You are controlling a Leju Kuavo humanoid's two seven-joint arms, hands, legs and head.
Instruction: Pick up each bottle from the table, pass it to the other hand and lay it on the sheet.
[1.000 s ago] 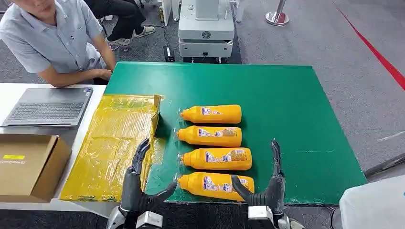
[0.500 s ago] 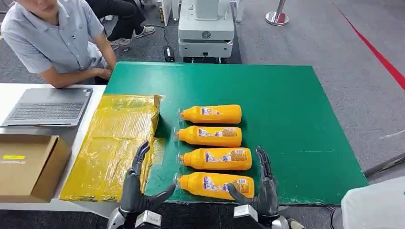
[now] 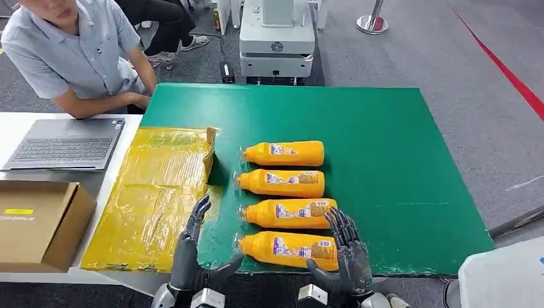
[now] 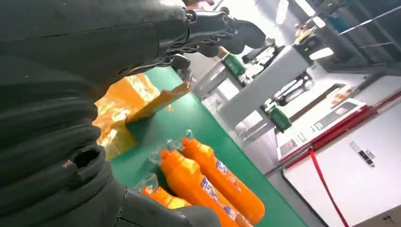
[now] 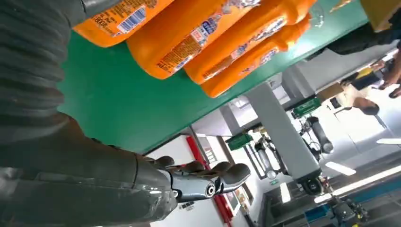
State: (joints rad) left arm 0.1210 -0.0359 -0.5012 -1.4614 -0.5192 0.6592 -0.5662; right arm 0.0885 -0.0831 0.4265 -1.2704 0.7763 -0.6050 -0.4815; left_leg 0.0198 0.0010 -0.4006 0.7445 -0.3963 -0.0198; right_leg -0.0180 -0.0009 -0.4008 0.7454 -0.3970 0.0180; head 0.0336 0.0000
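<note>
Orange plastic bottles, four of them, lie in a column near the middle of the green table [image 3: 398, 147] I am working over. The nearest bottle [image 3: 289, 249] sits at about six o'clock from the table's centre, close to the front edge. The second bottle [image 3: 292, 213], third bottle [image 3: 282, 183] and farthest bottle [image 3: 284, 154] step away from me toward twelve o'clock, lying parallel and close together.

Each bottle lies flat with its long axis running nine to three, cap end toward nine o'clock and base toward three.

At nine o'clock from the bottles lies the yellow sheet [image 3: 154, 192], crinkled, glossy and bare of bottles. I judge the task not yet begun: nothing lifted, nothing passed, all four left to move.

My right hand [image 3: 343, 253] hovers at the base end of the nearest bottle, fingers spread, grasping nothing; I cannot tell if it touches. My left hand [image 3: 195, 250] waits at the cap end, over the sheet's edge, fingers apart and empty.

Beyond the sheet sit a laptop [image 3: 64, 142], a cardboard box [image 3: 42, 221], and a seated person [image 3: 77, 51].
</note>
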